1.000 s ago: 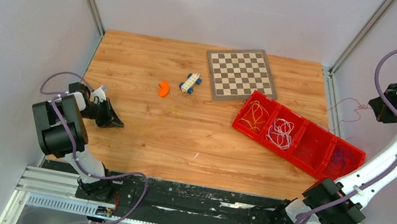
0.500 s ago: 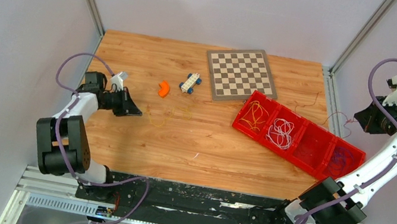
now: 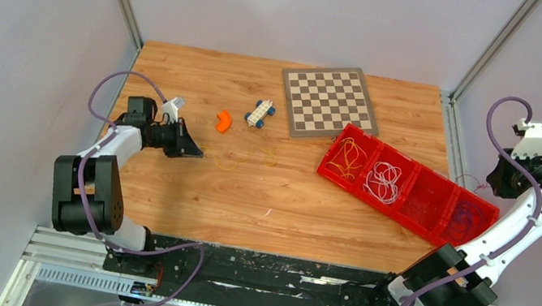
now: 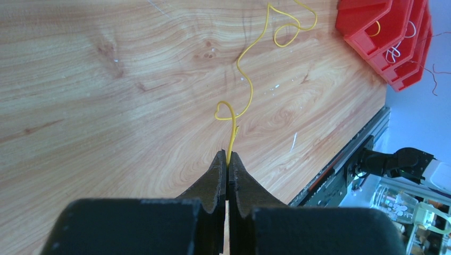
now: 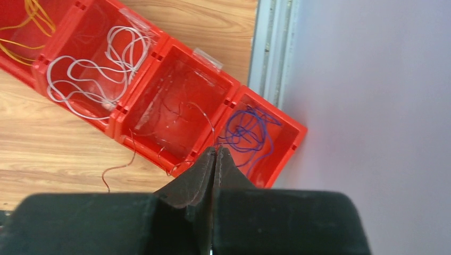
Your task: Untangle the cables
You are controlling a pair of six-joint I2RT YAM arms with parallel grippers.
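My left gripper [image 3: 198,153] [image 4: 227,155] is shut on one end of a thin yellow cable [image 4: 240,79], which snakes across the wood [image 3: 238,160] toward the red tray [image 3: 375,203]. The right gripper [image 3: 494,177] [image 5: 215,149] hangs above the tray's right end, shut on a hair-thin red cable [image 5: 206,121]. That cable runs over the third compartment and trails onto the table [image 5: 120,167]. In the tray lie orange cables [image 3: 346,158], white cables [image 5: 101,64] and blue-purple cables [image 5: 245,127], each kind in its own compartment.
A chessboard [image 3: 329,101] lies at the back. A small toy car [image 3: 260,112] and an orange piece [image 3: 223,120] sit left of it. A metal frame rail [image 5: 268,48] and the grey wall border the tray on the right.
The left gripper has travelled right and away from the base, dragging the yellow cable with it. The right arm has come down and inward with the red cable, over the tray's right end.
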